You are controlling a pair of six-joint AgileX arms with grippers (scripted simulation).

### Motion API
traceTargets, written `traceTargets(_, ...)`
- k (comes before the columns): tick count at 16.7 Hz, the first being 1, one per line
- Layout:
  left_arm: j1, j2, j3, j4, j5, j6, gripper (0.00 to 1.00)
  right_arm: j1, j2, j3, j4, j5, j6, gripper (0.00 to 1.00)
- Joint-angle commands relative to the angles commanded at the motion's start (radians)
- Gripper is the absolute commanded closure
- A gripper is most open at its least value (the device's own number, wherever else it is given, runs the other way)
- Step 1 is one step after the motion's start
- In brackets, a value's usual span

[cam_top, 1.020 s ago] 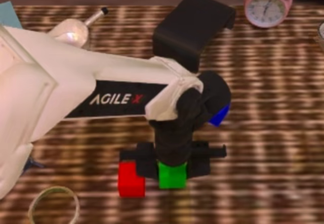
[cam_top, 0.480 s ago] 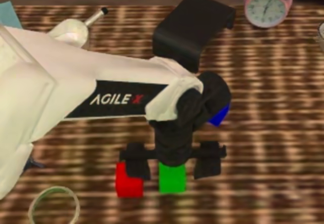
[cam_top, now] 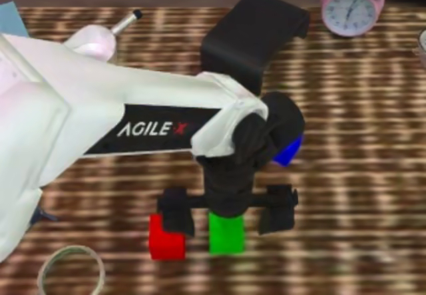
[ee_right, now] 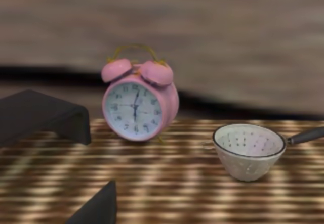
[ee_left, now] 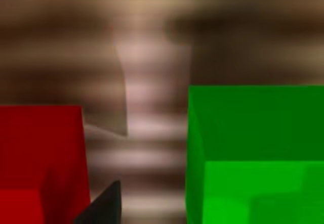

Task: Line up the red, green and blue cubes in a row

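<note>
The left gripper (cam_top: 227,216) no longer clamps the green cube (cam_top: 226,234). A second ago its fingers (cam_top: 177,212) pressed against the cube's sides; now they stand spread wide, one over the red cube's (cam_top: 166,238) inner edge, the other (cam_top: 277,210) well clear to the right of the green one. The green cube sits free on the counter. The red cube lies slightly farther left, so the gap between the two is a little wider.

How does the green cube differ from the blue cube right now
The green cube is bright green and shows in full beneath the open left gripper; the blue cube is deep blue and mostly hidden behind the arm. Green sits beside the red cube; blue lies apart, farther back. Both rest on the table.
</note>
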Motion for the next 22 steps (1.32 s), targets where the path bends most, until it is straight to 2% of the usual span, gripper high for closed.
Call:
traceTargets(7, 0.016, -0.079, 0.129, -0.215, 0.0, -0.002, 0.0, 0.0, 0.0, 0.0, 0.0, 0.0, 0.0, 0.0)
traceTargets(15, 0.027, -0.111, 0.114, -0.212, -0.003, 0.002, 0.0, 0.011, 0.03, 0.03, -0.021, -0.002, -0.008, 0.0)
traceTargets(18, 0.087, -0.221, 0.016, -0.147, -0.009, 0.019, 0.0, 0.046, 0.153, 0.154, -0.102, -0.005, -0.038, 0.0)
traceTargets(22, 0.223, -0.496, -0.199, -0.003, -0.018, 0.068, 0.0, 0.116, 0.464, 0.453, -0.283, -0.003, -0.105, 0.0)
